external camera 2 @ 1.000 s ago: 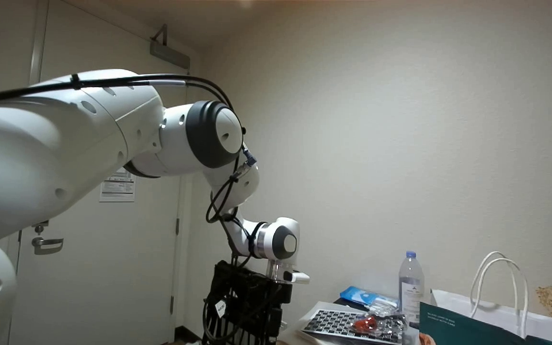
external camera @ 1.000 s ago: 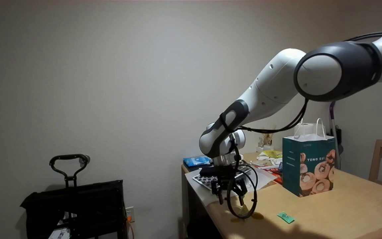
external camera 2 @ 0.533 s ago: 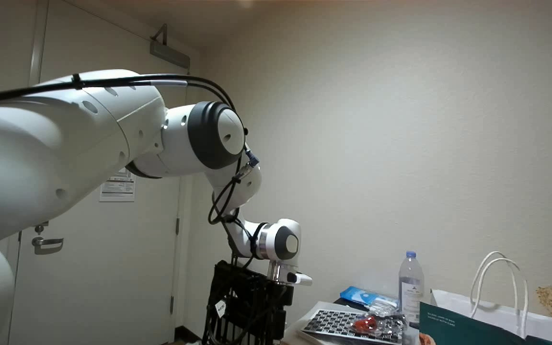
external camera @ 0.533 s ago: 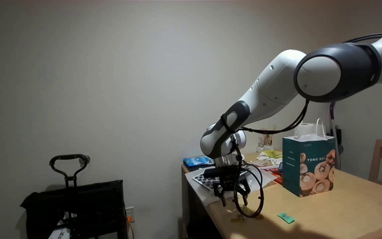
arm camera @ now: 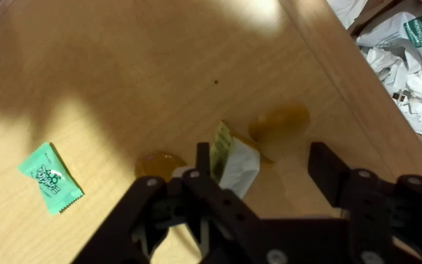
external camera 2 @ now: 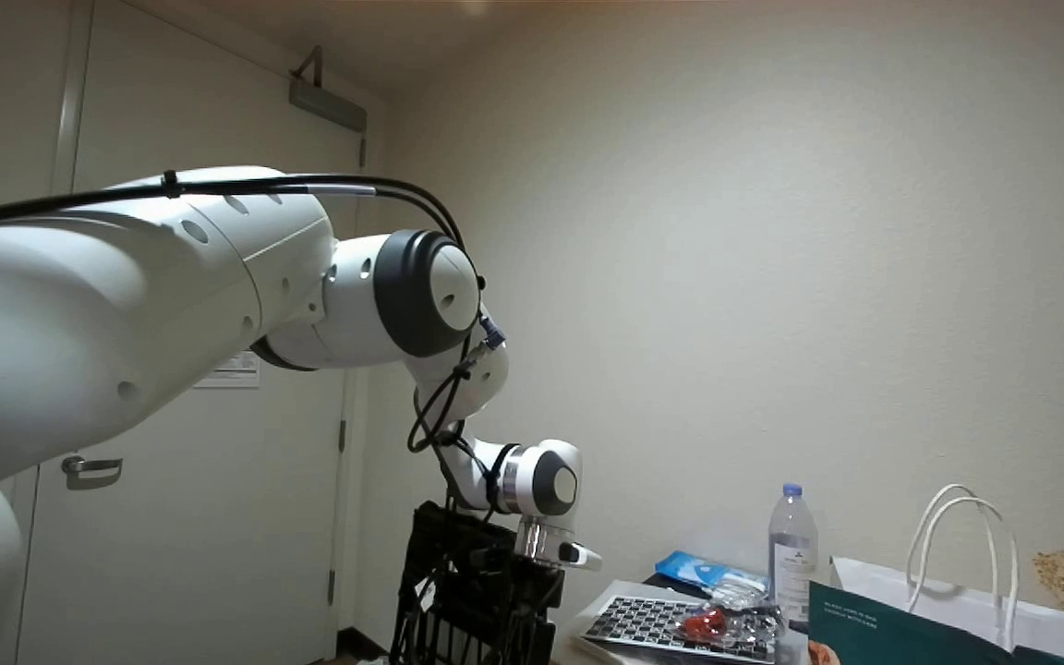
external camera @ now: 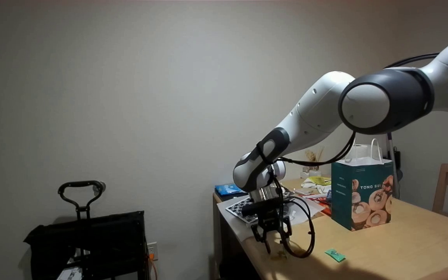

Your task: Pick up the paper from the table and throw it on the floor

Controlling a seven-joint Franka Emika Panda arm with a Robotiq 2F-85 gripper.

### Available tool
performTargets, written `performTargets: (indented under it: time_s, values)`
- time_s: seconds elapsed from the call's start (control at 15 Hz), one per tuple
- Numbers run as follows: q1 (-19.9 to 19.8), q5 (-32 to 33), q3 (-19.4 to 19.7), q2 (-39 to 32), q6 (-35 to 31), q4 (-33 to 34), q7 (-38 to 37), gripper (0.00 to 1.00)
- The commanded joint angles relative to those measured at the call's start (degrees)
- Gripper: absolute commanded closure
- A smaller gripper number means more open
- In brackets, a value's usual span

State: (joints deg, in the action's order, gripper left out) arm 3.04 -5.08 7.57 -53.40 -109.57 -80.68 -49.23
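A small folded paper (arm camera: 242, 165), white on one face and yellow-green with print on another, stands on the pale wooden table (arm camera: 152, 88) in the wrist view. The table (external camera: 410, 241) also shows in an exterior view. My gripper (arm camera: 262, 161) is open, with its fingers on both sides of the paper. The paper is close beside the left finger in that view, and a wide gap separates it from the right finger. I cannot tell whether the left finger touches it. In an exterior view the gripper (external camera: 277, 245) points down just above the table's near edge.
A green candy packet (arm camera: 51, 178) and amber blobs (arm camera: 280, 123) lie near the gripper. A teal printed bag (external camera: 364, 198) stands on the table. A keyboard (external camera 2: 671, 628) and bottle (external camera 2: 791, 545) are further along. White papers (arm camera: 408, 80) lie beyond the table edge.
The arm has lowered in both exterior views. The gripper has come down toward the table, shifted slightly right and tilted in an exterior view. The other objects have not visibly moved.
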Motion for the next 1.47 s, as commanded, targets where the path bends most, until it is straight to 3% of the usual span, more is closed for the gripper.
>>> performTargets:
  time_s: [0.0,0.33,0.67,1.4]
  values:
    - [-1.11,-0.11,-0.82,-1.22,2.03,2.75,2.41,0.61]
    - [-0.71,0.38,-0.66,-1.73,2.17,3.88,2.71,0.93]
    - [-0.36,0.78,-0.52,-1.65,2.0,4.21,2.96,0.98]
    - [3.12,6.41,0.62,0.03,0.89,3.34,1.88,0.96]
